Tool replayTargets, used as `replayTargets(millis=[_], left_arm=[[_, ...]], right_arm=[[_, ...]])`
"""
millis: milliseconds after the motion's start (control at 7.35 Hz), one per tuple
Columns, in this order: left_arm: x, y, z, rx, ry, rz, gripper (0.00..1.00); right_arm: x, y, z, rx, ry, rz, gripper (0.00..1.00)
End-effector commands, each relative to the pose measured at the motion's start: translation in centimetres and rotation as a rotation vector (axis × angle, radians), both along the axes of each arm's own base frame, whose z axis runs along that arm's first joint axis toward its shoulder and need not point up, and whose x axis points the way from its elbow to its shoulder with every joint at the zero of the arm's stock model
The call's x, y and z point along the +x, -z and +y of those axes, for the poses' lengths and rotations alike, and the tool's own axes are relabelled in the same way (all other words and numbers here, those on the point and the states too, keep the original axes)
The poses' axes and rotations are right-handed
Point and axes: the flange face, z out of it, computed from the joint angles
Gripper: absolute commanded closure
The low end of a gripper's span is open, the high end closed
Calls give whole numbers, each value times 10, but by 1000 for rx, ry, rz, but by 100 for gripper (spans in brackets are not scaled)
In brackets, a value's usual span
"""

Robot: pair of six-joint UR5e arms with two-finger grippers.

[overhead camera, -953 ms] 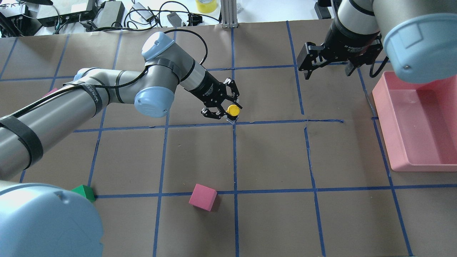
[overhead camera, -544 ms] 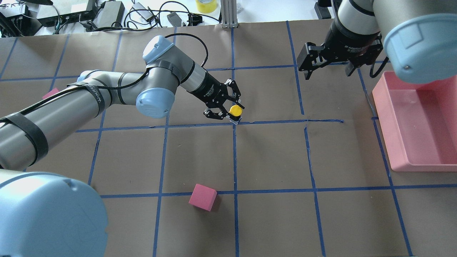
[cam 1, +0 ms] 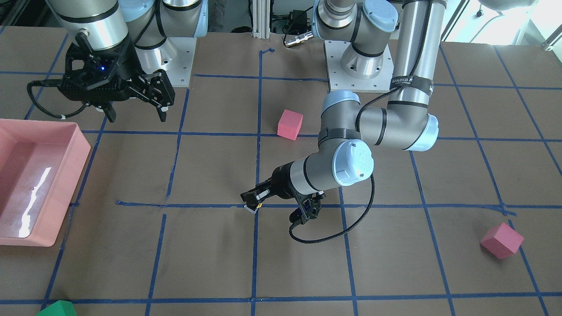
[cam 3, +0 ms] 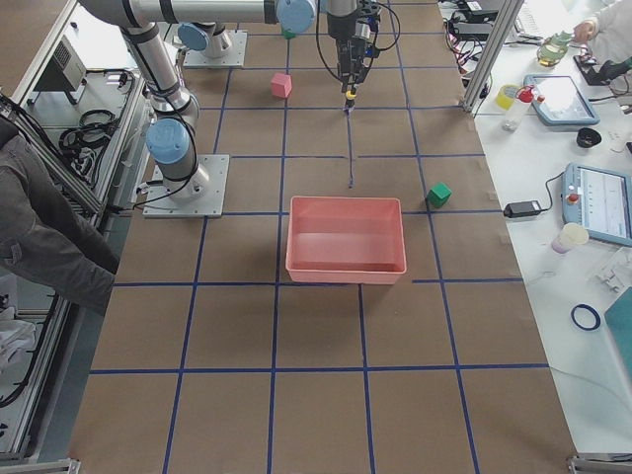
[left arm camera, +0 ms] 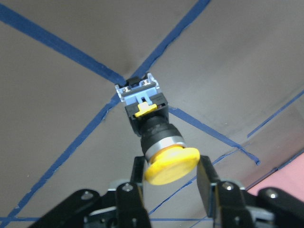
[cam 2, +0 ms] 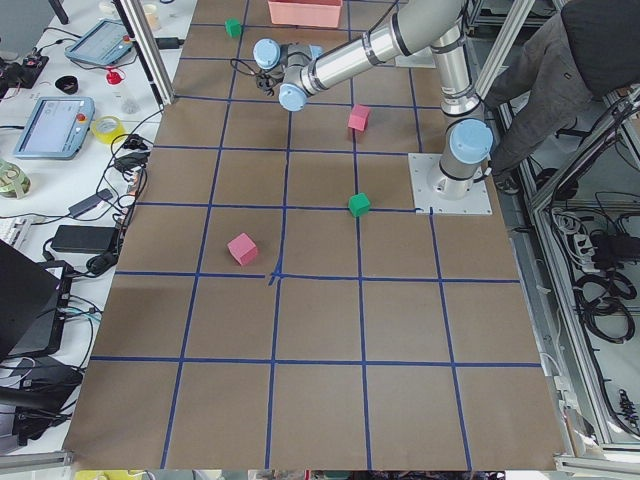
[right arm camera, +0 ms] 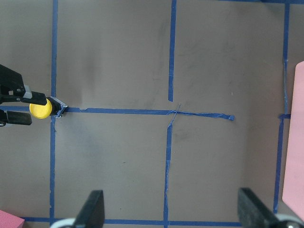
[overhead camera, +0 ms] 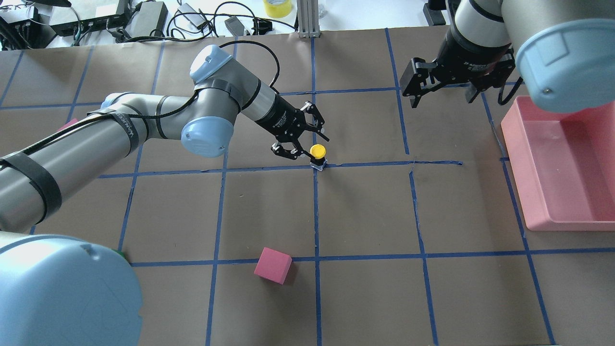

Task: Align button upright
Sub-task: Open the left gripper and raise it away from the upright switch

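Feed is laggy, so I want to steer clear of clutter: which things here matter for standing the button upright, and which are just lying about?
In the job: button, on the tape crossing; left gripper, fingers either side of its yellow cap.

Lying about: pink cube; second pink cube; green cube; pink tray; right gripper, open, off to the side.

1 button (overhead camera: 317, 152) with a yellow cap. 2 pink cubes (cam 1: 290, 124), (cam 1: 502, 240). 2 green cubes (cam 2: 359, 205), (cam 2: 232, 27) (only 1 of them shows in the front-facing view). 1 pink tray (cam 1: 70, 175). 2 grippers: the left gripper (overhead camera: 316, 147) and the right gripper (overhead camera: 441, 101). 1 roll of yellow tape (overhead camera: 277, 7) beyond the table's far edge. 2 blue-edged tablets (cam 2: 52, 125), (cam 2: 100, 40) on the side bench.
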Motion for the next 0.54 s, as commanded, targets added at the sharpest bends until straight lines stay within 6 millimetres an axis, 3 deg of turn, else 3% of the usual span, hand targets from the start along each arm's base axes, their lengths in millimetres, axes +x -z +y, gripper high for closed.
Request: replayTargets(millis=[0,136,408], left_arm=[[22,-43,-20,-59,-41,-15,5],[31,-78,-31,-100,-43,-71,1],[37,-143,-33,-224,31,-142,0]], right_arm=[[0,1,0,1,0,-1,0],[0,1,0,1,0,1,0],[0,1,0,1,-15,1,0]])
